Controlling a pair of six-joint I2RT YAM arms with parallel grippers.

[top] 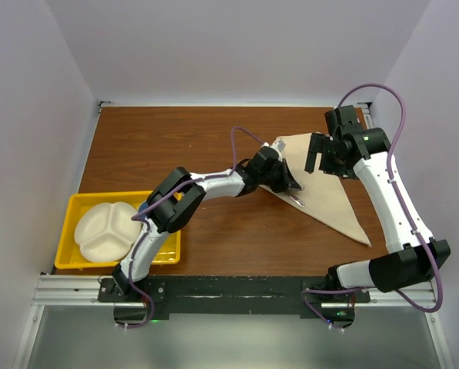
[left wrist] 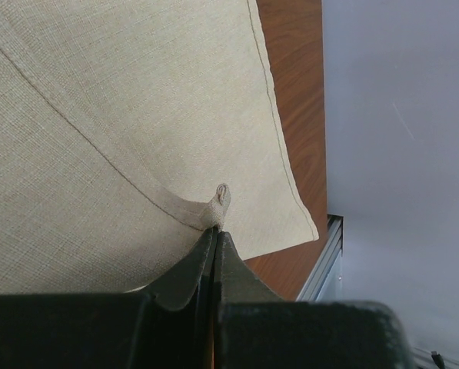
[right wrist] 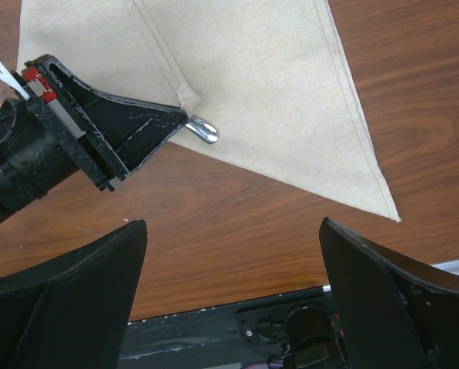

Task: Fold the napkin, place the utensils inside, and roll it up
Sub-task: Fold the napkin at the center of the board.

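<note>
The beige napkin (top: 329, 188) lies folded into a triangle on the right half of the table. It fills most of the left wrist view as napkin (left wrist: 121, 115), and it is the napkin (right wrist: 252, 77) in the right wrist view. My left gripper (left wrist: 215, 229) is shut on a small pinch of the cloth at the napkin's left edge. In the top view this left gripper (top: 289, 186) sits at that edge. Right beside its tip, a shiny metal end of the knife (right wrist: 203, 130) pokes out from under the cloth. That same knife end (top: 297, 200) also shows from above. My right gripper (top: 321, 157) hovers open over the napkin's far part, nothing between its fingers (right wrist: 83, 284).
A yellow tray (top: 74, 207) holding a white divided plate (top: 106, 231) stands at the left front. The table's right edge and a metal rail (left wrist: 325, 265) are close behind the napkin's corner. White walls enclose the table on three sides.
</note>
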